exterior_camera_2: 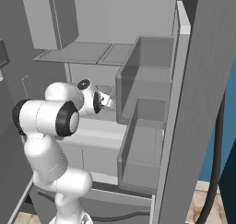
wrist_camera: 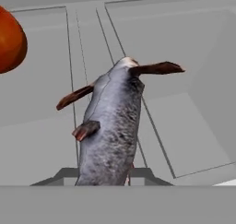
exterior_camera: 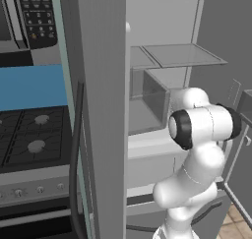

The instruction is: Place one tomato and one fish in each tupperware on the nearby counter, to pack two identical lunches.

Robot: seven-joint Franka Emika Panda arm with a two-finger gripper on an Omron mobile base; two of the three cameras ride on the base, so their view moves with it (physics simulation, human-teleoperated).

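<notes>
A slim grey fish point(wrist_camera: 110, 126) with reddish-brown fins stands up from between my gripper's point(wrist_camera: 103, 176) two dark fingertips, which press against its sides at its lower end. The gripper is shut on it, above a pale fridge shelf. An orange-red tomato point(wrist_camera: 10, 39) is cut off by the upper left edge of the hand view. From the right base camera, my gripper point(exterior_camera_2: 109, 101) reaches into the open fridge at mid height. The tupperware and the counter are out of view.
The open fridge door point(exterior_camera_2: 184, 126) with its grey bins point(exterior_camera_2: 143, 140) stands close on the right of the arm. Glass shelves point(exterior_camera_2: 76, 52) hang above the gripper. A black gas stove point(exterior_camera: 29, 132) and a control panel point(exterior_camera: 37, 12) lie left of the fridge's side wall point(exterior_camera: 98, 110).
</notes>
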